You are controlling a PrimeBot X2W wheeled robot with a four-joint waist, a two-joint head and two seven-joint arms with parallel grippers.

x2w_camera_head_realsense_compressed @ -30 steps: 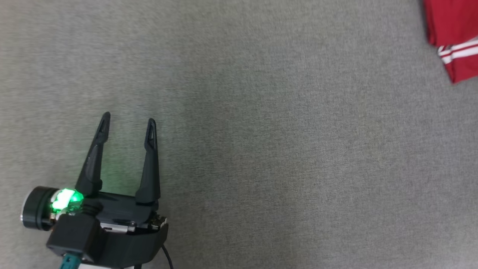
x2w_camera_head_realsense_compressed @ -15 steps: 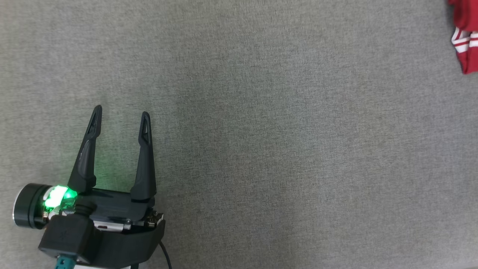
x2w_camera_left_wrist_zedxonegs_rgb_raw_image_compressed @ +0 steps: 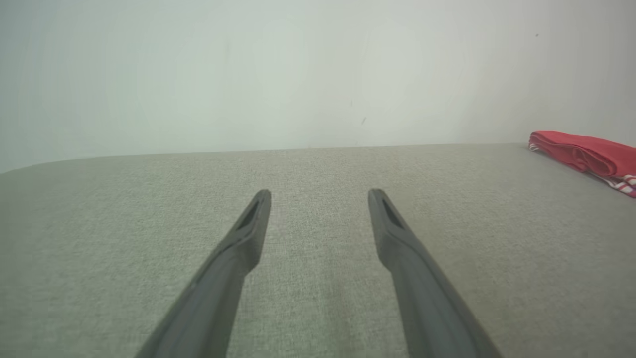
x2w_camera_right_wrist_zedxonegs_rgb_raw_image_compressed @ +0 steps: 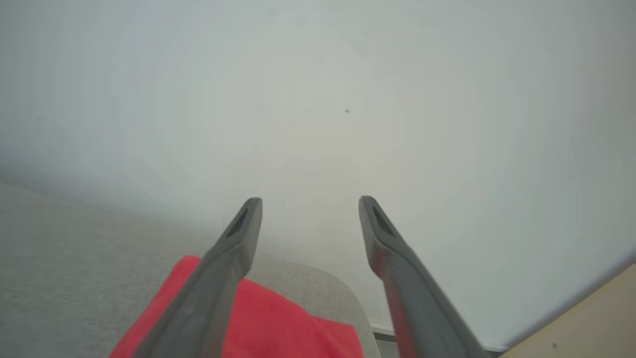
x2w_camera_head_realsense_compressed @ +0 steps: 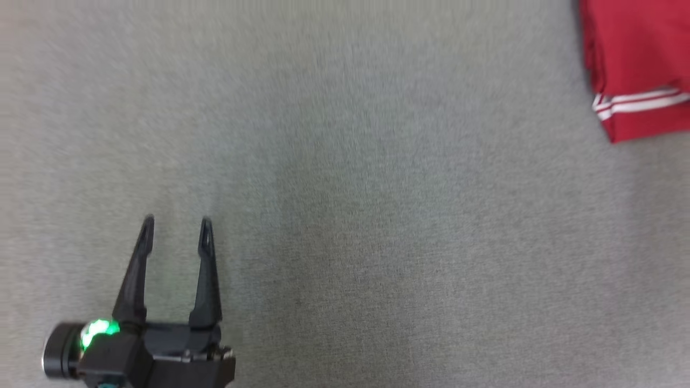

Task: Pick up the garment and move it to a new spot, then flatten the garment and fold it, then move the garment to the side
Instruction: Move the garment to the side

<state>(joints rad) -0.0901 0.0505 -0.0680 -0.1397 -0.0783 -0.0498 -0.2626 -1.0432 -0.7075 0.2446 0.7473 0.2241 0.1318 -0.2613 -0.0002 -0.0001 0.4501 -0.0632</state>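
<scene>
The garment [x2w_camera_head_realsense_compressed: 636, 70] is red with white stripes and lies folded at the top right corner of the head view, partly cut off by the edge. My left gripper [x2w_camera_head_realsense_compressed: 176, 222] sits at the lower left, open and empty, far from the cloth. In the left wrist view the left gripper [x2w_camera_left_wrist_zedxonegs_rgb_raw_image_compressed: 319, 195] points across the grey surface, with the garment [x2w_camera_left_wrist_zedxonegs_rgb_raw_image_compressed: 586, 151] far off to the right. My right gripper [x2w_camera_right_wrist_zedxonegs_rgb_raw_image_compressed: 310, 201] stands open and empty above the garment [x2w_camera_right_wrist_zedxonegs_rgb_raw_image_compressed: 278, 318], which lies below its fingers near the surface's rounded corner.
A grey fabric surface [x2w_camera_head_realsense_compressed: 350, 215] spreads across the head view. A pale wall [x2w_camera_left_wrist_zedxonegs_rgb_raw_image_compressed: 298, 74] rises behind its far edge. A tan panel stands beyond the surface's corner in the right wrist view.
The head camera has shifted, so the left gripper sits lower in its view and more of the garment shows at the top right. The left gripper has stayed open.
</scene>
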